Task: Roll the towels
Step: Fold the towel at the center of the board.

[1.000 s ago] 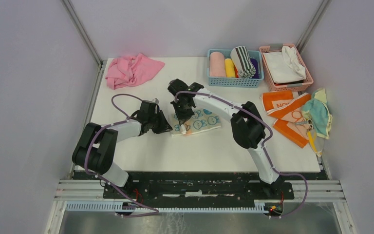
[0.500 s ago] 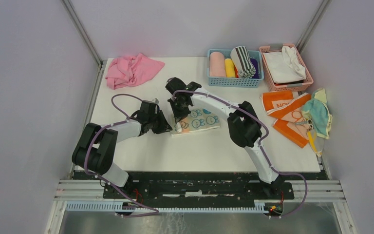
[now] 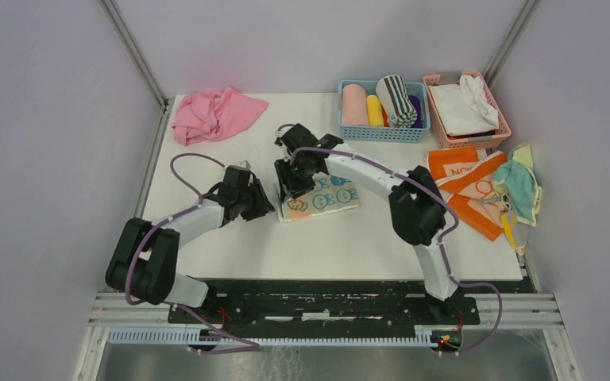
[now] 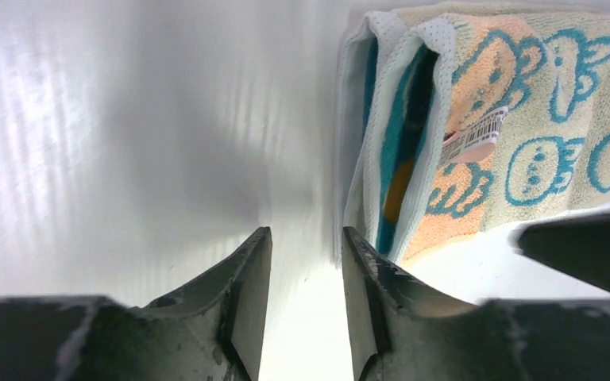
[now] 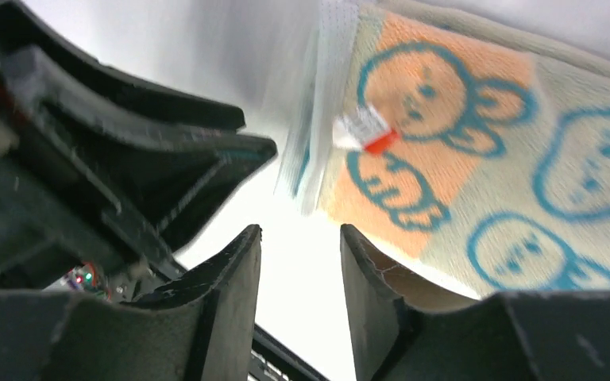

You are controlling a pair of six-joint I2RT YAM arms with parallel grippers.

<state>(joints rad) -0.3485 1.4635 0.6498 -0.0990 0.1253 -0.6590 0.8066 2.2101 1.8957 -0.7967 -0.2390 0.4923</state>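
The folded bunny-print towel (image 3: pixel 323 198) is laid on the table (image 3: pixel 326 246). The left gripper (image 4: pixel 306 238) and right gripper (image 5: pixel 298 234) are held partly open, empty, beside its layered edge. If one layer only is caught, the fold may be pulled apart.

A blue basket (image 3: pixel 381 133) and a pink basket (image 3: pixel 476 140) are set side by side at the far edge of the white table (image 3: pixel 326 246).
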